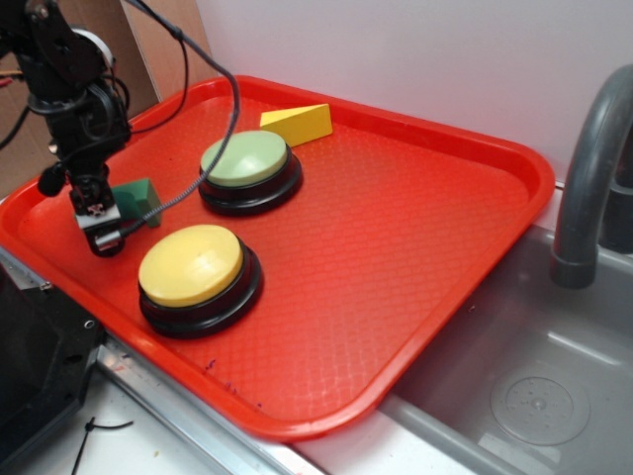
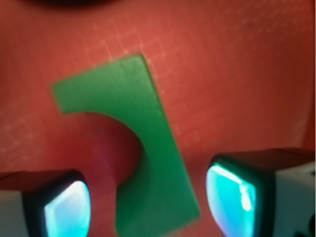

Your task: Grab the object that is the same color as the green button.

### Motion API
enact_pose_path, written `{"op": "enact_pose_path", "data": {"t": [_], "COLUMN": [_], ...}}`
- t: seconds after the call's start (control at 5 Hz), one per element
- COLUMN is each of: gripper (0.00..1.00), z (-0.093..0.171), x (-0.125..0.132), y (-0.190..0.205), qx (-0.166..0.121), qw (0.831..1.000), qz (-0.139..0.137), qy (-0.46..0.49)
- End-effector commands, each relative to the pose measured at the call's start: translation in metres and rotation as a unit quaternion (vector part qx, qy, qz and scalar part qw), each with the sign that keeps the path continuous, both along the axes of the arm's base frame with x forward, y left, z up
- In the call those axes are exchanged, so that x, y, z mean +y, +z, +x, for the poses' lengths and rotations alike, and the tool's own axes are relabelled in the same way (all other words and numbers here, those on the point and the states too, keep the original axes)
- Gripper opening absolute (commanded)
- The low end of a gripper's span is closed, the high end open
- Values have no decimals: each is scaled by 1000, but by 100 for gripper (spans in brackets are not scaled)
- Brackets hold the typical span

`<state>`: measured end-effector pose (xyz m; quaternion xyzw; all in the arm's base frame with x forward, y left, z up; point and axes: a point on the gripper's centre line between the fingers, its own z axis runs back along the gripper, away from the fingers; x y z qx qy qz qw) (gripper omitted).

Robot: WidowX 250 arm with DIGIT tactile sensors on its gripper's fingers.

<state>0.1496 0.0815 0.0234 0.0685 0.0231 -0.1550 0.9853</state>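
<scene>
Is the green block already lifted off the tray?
No, the green block lies flat on the red tray, between the open end effector fingers, not clamped.

The arm reaches down over the tray's [image 1: 495, 158] left edge, wrist pointing down. The gripper [image 2: 148, 202] hangs low, jaws parted, its two fingers [image 2: 66, 205] straddling the block [image 2: 143, 148] without gripping it.

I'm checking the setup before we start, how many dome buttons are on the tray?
2. The green button sits toward the back of the tray, near the yellow wedge. The yellow button sits nearer the front edge. None seem hidden.
</scene>
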Motion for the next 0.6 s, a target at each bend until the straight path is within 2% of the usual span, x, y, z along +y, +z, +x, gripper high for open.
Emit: {"op": "enact_pose_path", "data": {"t": [0.0,0.2,0.4], "gripper": [0,0,0], "z": [5,3,1], "x": [6,10,7], "y": [-6,-4,17], "qx": [15,13,21], "qw": [1000,1000,998], "qz": [3,1,3], "qy": [16,28,60]}}
